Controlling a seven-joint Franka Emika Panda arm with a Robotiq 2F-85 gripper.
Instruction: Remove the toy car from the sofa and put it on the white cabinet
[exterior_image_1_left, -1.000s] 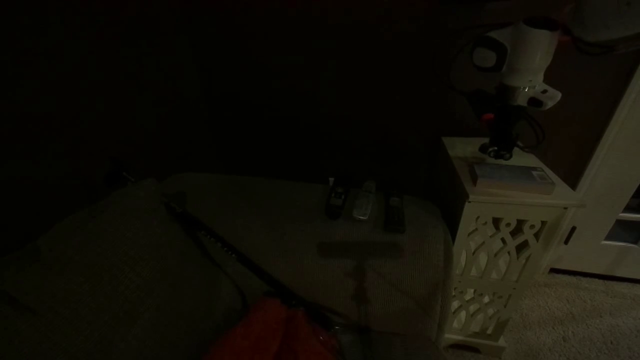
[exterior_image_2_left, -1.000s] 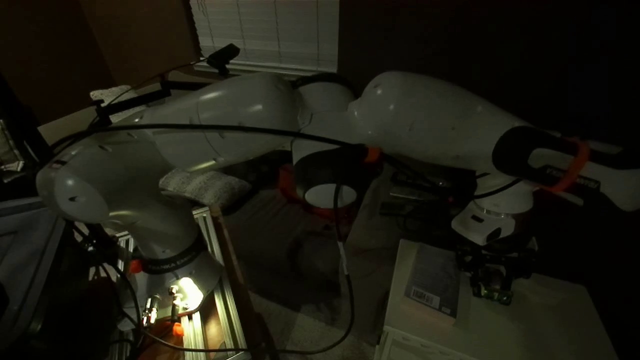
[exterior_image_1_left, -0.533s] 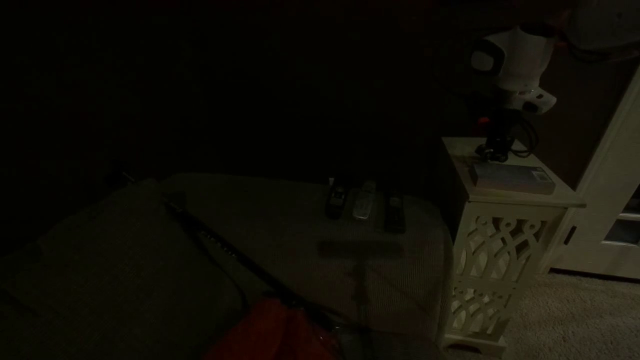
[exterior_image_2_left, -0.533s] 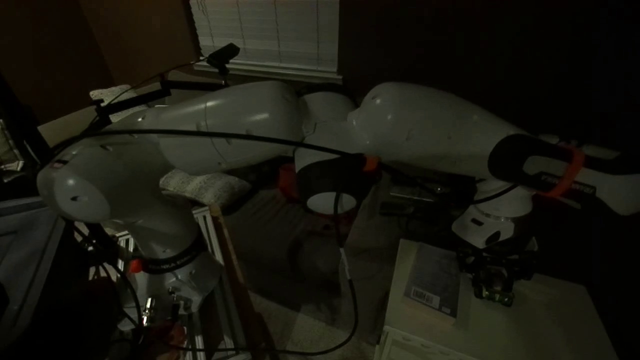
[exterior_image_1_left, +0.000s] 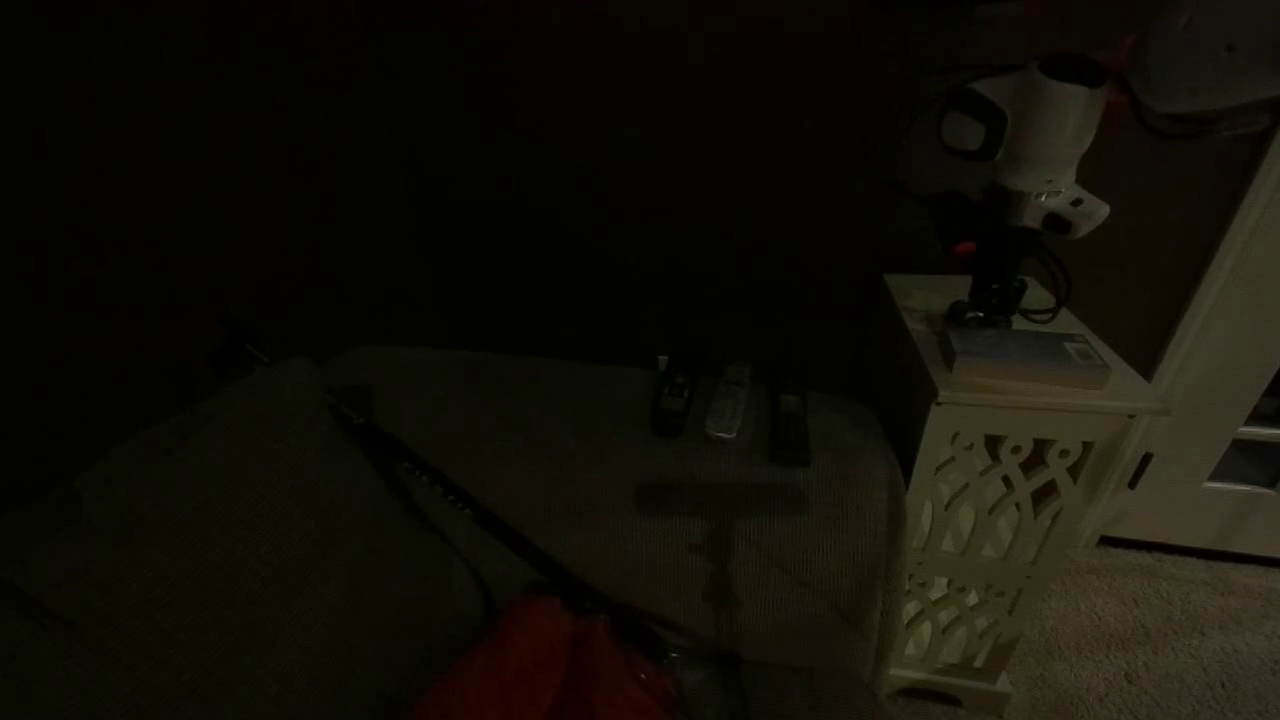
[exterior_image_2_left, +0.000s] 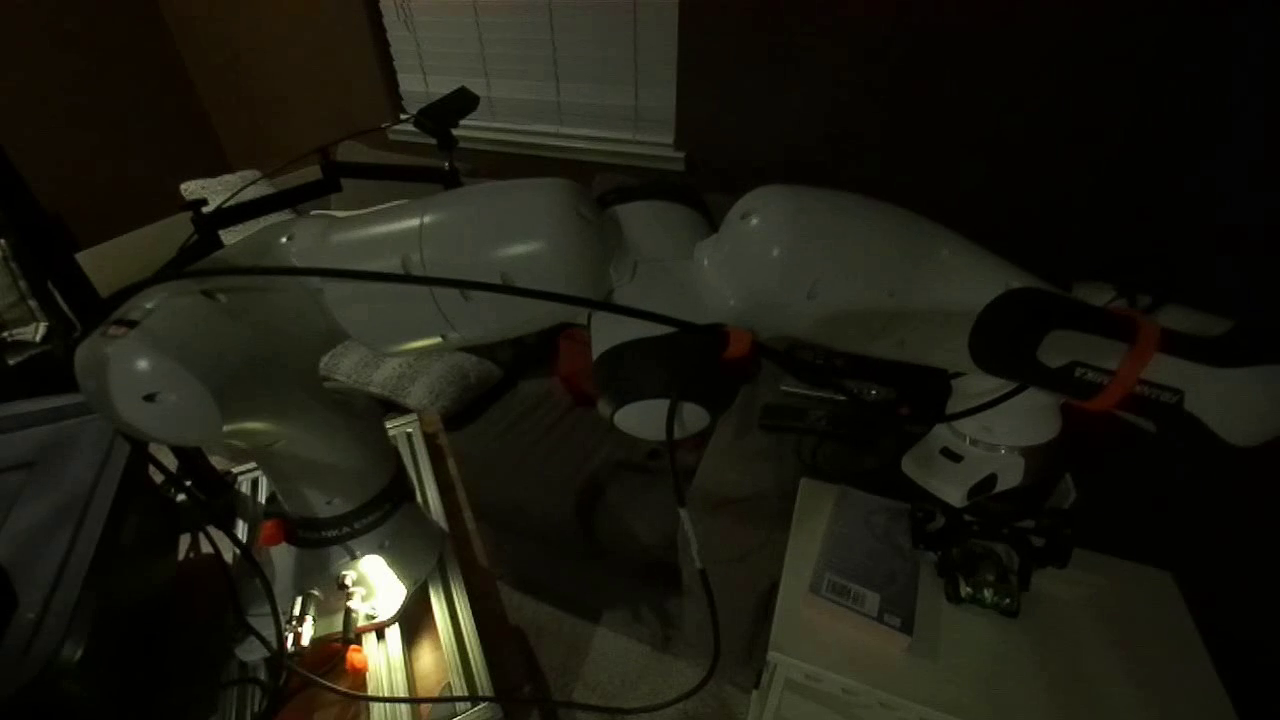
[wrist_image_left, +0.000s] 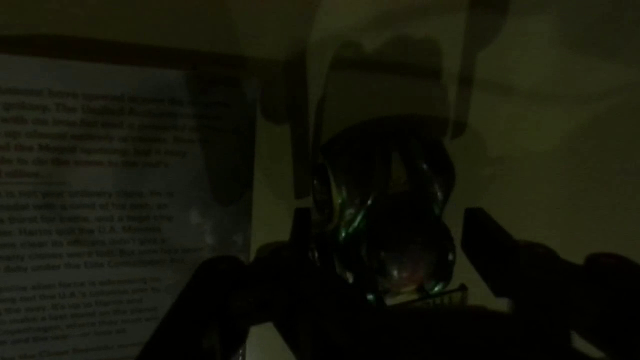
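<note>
In the wrist view the toy car (wrist_image_left: 385, 215), dark and glossy, is between the 2 fingers of the pincer (wrist_image_left: 387, 220), on a pale surface (wrist_image_left: 555, 135). On the frame's left, finger and toy car meet in outline; on the right a thin strip of surface shows between them. The light is poor, but the pincer is opening around the toy car, and the toy car is fully down. A book (wrist_image_left: 125, 200), printed side up, lies just beside, apart from it.

In an exterior view the toy car (exterior_image_2_left: 985, 585) is on, and the pincer low over, the white cabinet (exterior_image_2_left: 1060, 640), whose top is that surface. I judge the pick-up and the carry done. Left to do: finish spreading the fingers, and lift clear without nudging the book.

In an exterior view the sofa (exterior_image_1_left: 570, 460) bears 3 remote-like handsets (exterior_image_1_left: 728, 405), a long black strip (exterior_image_1_left: 500, 531) and an orange cloth (exterior_image_1_left: 550, 660). The white cabinet (exterior_image_1_left: 975, 567) is the only container I can name; its lattice cut-outs show pale and dark patches, with no contents distinguishable. The book is on top, not inside.
</note>
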